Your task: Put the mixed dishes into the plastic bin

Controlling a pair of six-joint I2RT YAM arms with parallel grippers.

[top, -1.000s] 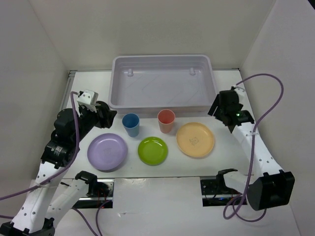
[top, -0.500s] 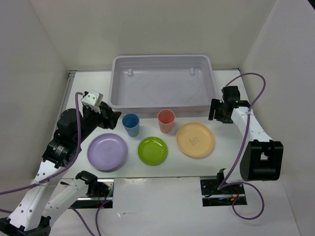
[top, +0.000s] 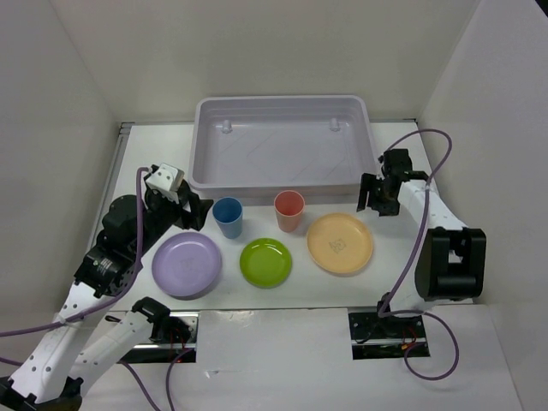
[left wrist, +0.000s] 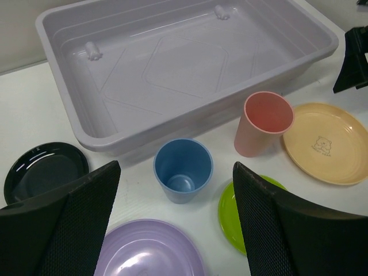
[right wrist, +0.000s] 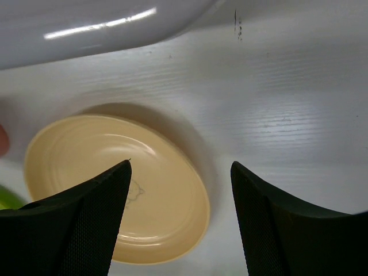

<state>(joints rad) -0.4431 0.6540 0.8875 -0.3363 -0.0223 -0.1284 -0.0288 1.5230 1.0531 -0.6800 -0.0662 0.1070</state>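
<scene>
Blue cup (top: pixel 228 217), coral-red cup (top: pixel 289 211) before bin (top: pixel 282 147)

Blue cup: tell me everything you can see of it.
The blue cup is a plain, tapered tumbler, matte plastic by its look, wider at the mouth. It stands upright and empty on the white table, just in front of the plastic bin, left of the coral-red cup and apart from it. Nothing but the table touches it; the open left tool is short of it.

White arm links (top: pixel 441 221), boxy black joints (top: pixel 449 272), lilac cables (top: pixel 421 132), black mesh-textured fingers (left wrist: pixel 57 230)
</scene>
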